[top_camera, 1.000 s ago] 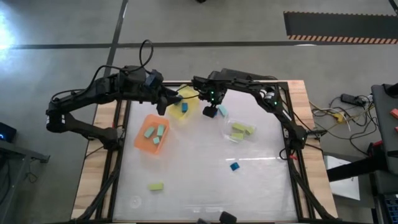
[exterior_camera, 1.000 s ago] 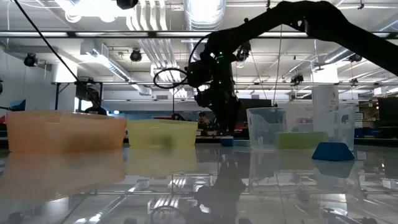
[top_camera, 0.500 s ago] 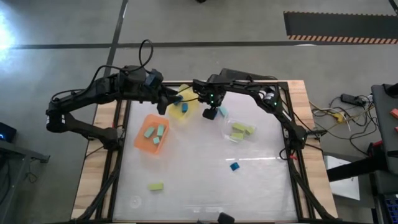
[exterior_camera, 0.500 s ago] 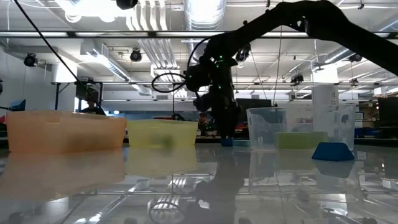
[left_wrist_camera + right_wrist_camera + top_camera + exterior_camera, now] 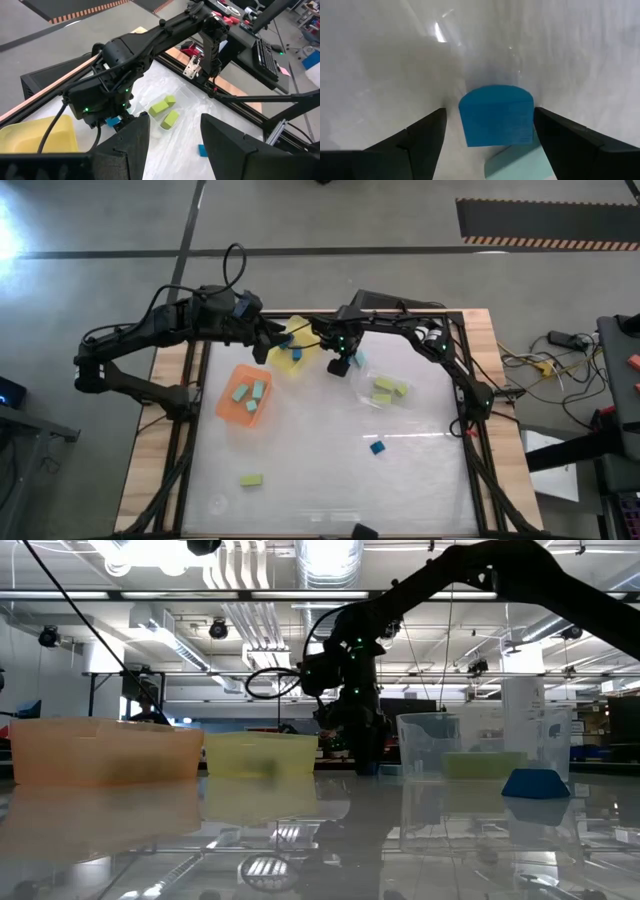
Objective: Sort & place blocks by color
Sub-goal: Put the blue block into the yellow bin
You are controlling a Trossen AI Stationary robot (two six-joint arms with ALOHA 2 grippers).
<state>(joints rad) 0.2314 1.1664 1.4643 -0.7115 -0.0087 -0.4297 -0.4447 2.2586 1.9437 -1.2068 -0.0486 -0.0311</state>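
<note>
My right gripper [image 5: 340,364] points down at the far middle of the table and is open. Its fingers stand on either side of a dark blue block [image 5: 496,115] without a touch that I can make out. A light teal block [image 5: 522,162] lies against that block. My left gripper [image 5: 172,145] is open and holds nothing, hovering over the yellow bin [image 5: 290,352], which has a dark blue block [image 5: 297,353] in it. Light teal blocks lie in the orange bin [image 5: 232,412]. Yellow-green blocks [image 5: 388,391] lie in the clear dish.
One dark blue block [image 5: 377,447] and one yellow-green block [image 5: 251,479] lie loose on the near half of the table. In the low view the orange bin [image 5: 105,752], the yellow bin [image 5: 262,755] and the clear dish [image 5: 460,745] stand in a row.
My right gripper has come down toward the table at the dark blue block, its fingers now low around it. The blocks and bins have stayed where they were.
</note>
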